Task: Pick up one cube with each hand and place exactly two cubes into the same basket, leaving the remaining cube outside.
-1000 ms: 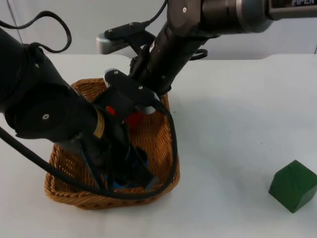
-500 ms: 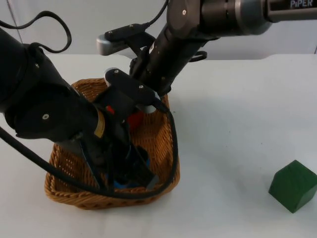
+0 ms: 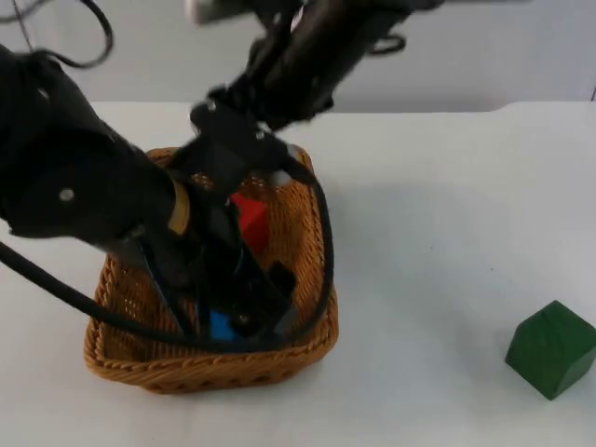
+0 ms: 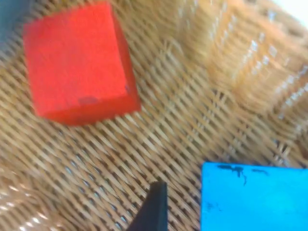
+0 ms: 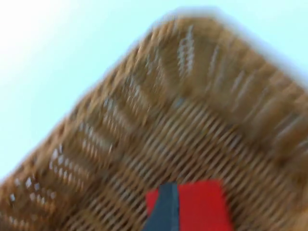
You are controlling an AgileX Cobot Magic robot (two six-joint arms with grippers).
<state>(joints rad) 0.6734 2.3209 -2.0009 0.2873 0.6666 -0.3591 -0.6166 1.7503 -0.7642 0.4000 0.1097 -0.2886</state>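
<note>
A red cube [image 3: 250,220] and a blue cube [image 3: 221,326] both lie on the floor of the wicker basket [image 3: 214,372]. My left gripper [image 3: 250,312] reaches down into the basket, open, with a fingertip [image 4: 154,207] just beside the blue cube [image 4: 250,197] and apart from the red cube [image 4: 77,62]. My right gripper [image 3: 244,110] hangs open above the basket's far rim, well over the red cube [image 5: 199,207]. A green cube [image 3: 551,349] sits on the table far to the right.
The basket stands at the table's left front, under both arms. White table top [image 3: 438,233] stretches between the basket and the green cube. The grey partition wall [image 3: 484,56] closes off the back.
The right arm has risen away from the basket, leaving the red cube lying inside. The left arm has lifted a little, and the blue cube now rests on the basket floor.
</note>
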